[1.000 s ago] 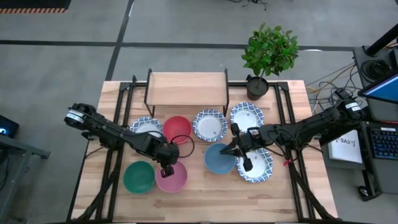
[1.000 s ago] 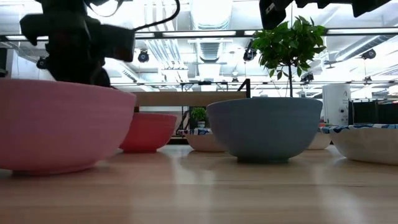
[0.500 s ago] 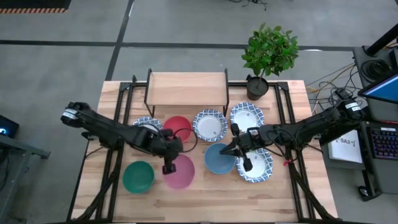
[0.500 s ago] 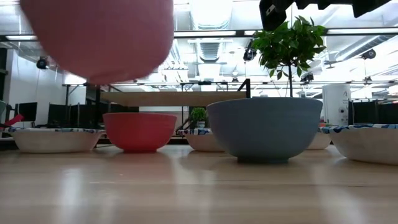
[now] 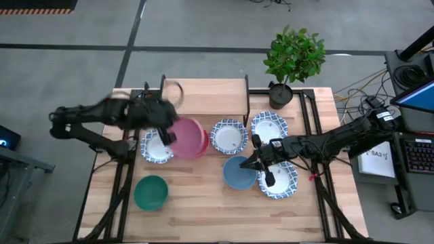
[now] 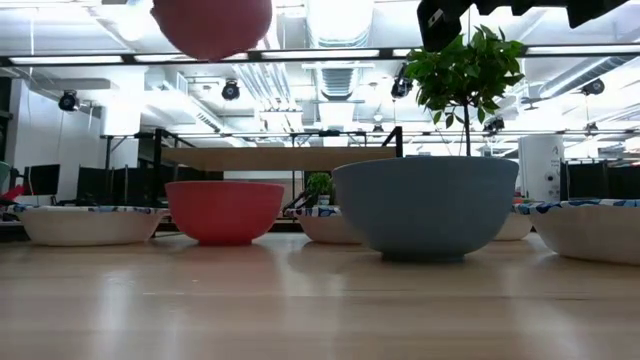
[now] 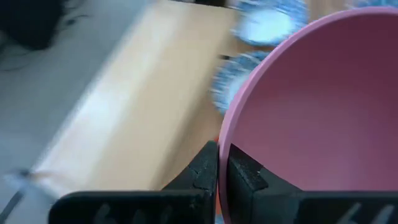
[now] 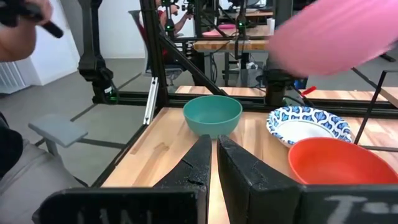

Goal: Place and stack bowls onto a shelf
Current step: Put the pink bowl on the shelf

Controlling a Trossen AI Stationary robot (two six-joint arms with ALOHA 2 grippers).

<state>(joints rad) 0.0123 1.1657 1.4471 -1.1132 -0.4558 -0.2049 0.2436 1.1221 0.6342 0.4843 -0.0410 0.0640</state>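
Note:
My left gripper point(image 5: 167, 119) is shut on the pink bowl point(image 5: 184, 135), held high above the red bowl point(image 5: 203, 140) just in front of the light-wood shelf point(image 5: 203, 97). The pink bowl also shows at the top of the low view point(image 6: 212, 25). The blue bowl point(image 5: 237, 173), the green bowl point(image 5: 150, 192) and several blue-patterned white bowls, such as one point(image 5: 228, 136), rest on their bases on the table. My right gripper point(image 5: 254, 163) hangs shut and empty above the blue bowl's right rim. My left gripper pinches the pink bowl's rim point(image 7: 227, 140), one finger inside the bowl and one outside point(image 7: 202, 168). The bowl is lifted clear of the table and everything on it, and it hangs tilted.
A potted plant point(image 5: 293, 57) stands at the far right corner beside the shelf. Black metal frame rails point(image 5: 306, 115) run along the table's sides. Bare wood lies along the near edge point(image 5: 217, 217). A person point(image 8: 18, 37) shows beyond the table's left end.
My left gripper has lifted the pink bowl off the table beside the green bowl and carried it up and toward the far edge, to above the red bowl near the shelf. The bowl has stayed pinched by its rim.

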